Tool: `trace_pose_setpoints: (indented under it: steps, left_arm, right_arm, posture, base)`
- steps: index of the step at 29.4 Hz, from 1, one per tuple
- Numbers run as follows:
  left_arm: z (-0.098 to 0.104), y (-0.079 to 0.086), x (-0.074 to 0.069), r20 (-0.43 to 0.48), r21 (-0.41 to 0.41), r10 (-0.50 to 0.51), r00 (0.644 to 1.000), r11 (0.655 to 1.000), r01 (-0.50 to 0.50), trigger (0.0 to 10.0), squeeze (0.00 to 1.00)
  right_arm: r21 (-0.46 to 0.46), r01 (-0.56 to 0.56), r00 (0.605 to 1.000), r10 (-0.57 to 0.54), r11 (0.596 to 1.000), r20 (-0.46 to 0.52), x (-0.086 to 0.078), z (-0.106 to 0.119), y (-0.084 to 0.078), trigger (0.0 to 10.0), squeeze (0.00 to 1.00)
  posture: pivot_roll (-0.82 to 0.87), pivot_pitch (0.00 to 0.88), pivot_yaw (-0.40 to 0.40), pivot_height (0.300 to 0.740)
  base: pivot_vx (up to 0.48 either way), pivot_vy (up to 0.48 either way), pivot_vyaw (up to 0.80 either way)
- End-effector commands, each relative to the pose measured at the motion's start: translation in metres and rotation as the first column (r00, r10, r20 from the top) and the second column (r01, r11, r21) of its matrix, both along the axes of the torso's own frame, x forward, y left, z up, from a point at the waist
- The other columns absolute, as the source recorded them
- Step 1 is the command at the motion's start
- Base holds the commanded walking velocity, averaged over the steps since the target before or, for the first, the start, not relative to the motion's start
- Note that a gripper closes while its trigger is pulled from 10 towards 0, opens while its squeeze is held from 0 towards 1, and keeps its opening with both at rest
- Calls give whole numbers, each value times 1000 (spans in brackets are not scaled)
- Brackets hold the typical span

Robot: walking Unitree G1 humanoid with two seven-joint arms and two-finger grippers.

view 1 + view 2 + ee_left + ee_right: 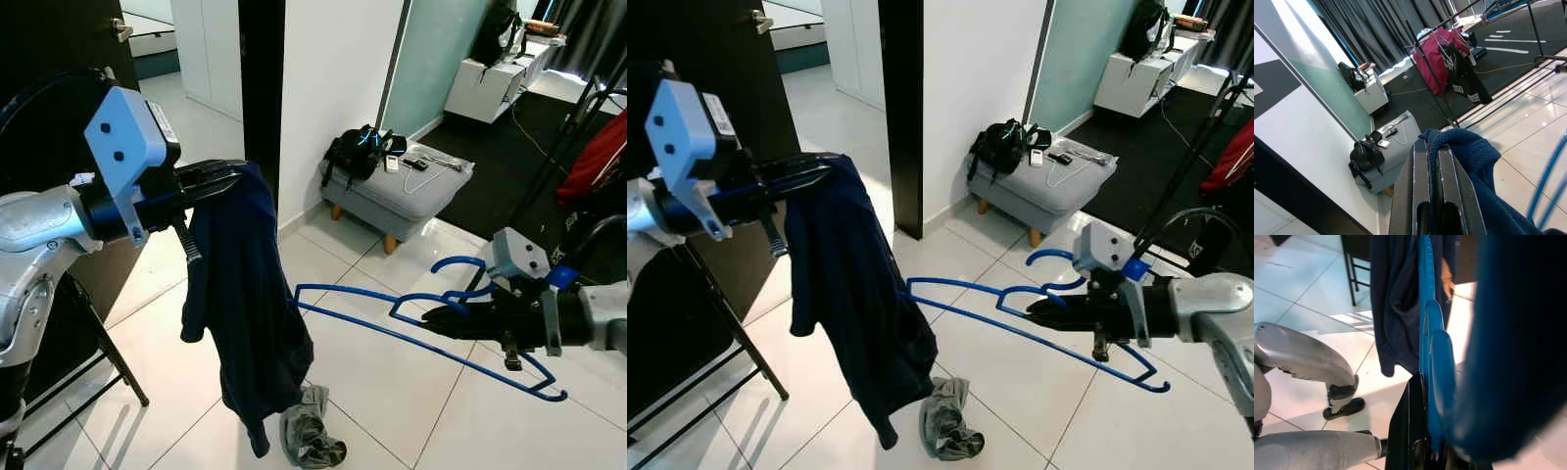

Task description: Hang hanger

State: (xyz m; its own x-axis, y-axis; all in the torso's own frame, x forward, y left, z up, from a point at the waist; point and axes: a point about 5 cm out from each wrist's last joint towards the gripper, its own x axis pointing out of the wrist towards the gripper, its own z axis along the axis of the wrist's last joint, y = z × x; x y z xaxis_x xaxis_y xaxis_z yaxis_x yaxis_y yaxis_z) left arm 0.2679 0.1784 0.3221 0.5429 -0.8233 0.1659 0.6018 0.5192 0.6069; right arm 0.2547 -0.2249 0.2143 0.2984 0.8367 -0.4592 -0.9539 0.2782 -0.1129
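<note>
Our right gripper, lower right, clamps the blue hanger, lying near-level, long axis pointing frame-left toward the navy garment pinched in our left gripper, upper left.

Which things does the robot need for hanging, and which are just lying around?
Needed:
blue hanger, held by right gripper
dark blue garment, held by left gripper

Lying around:
grey cloth on floor
black bag on grey stool
</note>
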Motion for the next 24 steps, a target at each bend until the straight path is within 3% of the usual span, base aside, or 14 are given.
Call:
trace_pose_setpoints:
  steps: [1,13,15,19,24]
  left_arm:
    - [5,-6,-3,17,3,-30,999,1000,30,10000,0]
    - [9,-15,-7,25,-27,-72,997,997,73,10000,0]
    - [12,-20,-10,30,-50,-99,995,994,100,10000,0]
    - [22,-42,-20,61,-119,-199,978,971,206,10000,0]
    - [24,-47,-20,72,-124,-213,974,967,220,10000,0]
  right_arm:
    - [5,-17,1000,17,1000,11,0,2,4,10000,0]
    - [-23,29,998,-28,999,65,10,-3,9,10000,0]
    - [-28,54,995,-52,998,87,15,-7,13,10000,0]
    - [8,100,989,-100,995,107,28,-25,40,10000,0]
    - [25,109,988,-111,994,111,32,-28,49,10000,0]
  posture:
    - [19,0,-45,740]
    - [20,0,-48,740]
    - [21,0,-49,740]
    - [28,0,-52,740]
    - [34,0,-55,740]
  base:
    - [0,0,0]
    - [0,0,0]
    - [0,0,0]
    - [0,0,0]
    - [0,0,0]
